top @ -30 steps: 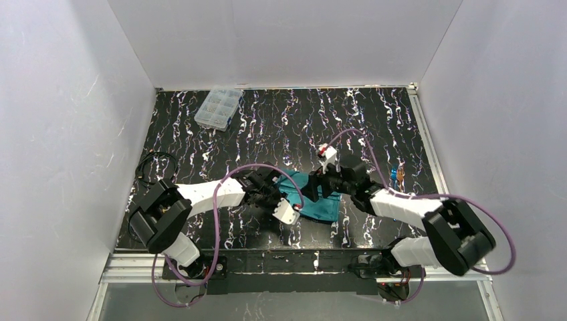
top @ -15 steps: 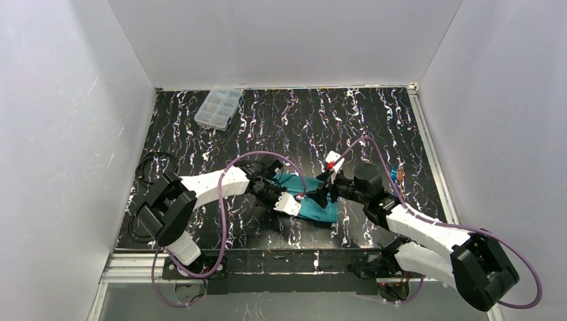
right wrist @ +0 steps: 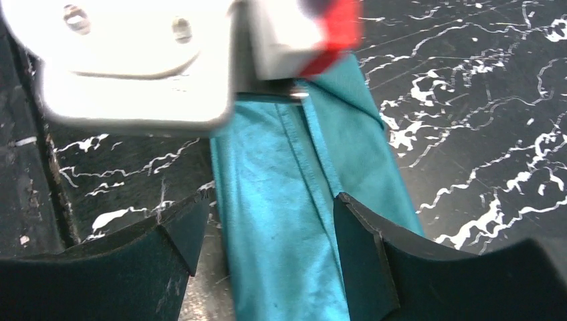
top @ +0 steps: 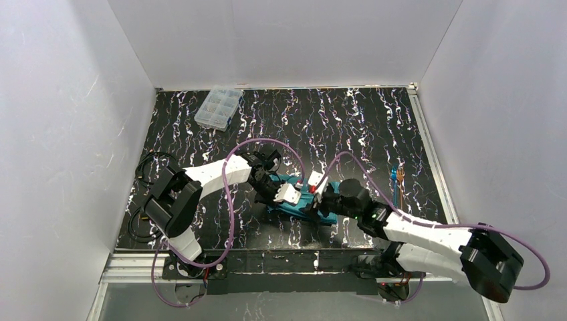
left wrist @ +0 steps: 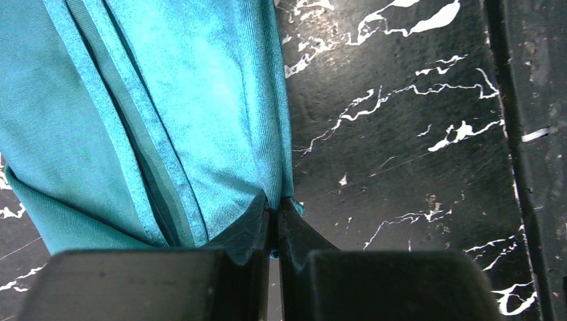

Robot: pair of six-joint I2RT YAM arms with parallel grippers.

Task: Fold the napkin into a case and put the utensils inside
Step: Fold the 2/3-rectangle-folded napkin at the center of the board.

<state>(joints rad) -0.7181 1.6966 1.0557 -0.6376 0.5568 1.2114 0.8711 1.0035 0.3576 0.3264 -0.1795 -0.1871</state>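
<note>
Our right fingers [right wrist: 358, 231] just swung in, spread open over the napkin [left wrist: 167, 114] — our left fingers [left wrist: 261, 227] stay pinched on its edge, so we're still folding.

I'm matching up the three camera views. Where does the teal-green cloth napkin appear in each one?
Top external: the teal-green cloth napkin lies mid-picture, slightly below centre.
Left wrist: it fills the upper left, its edge pinched by the shut left fingers.
Right wrist: it runs as a strip down the middle, between the open right fingers.
Shared landmark: the black white-veined table top.
</note>
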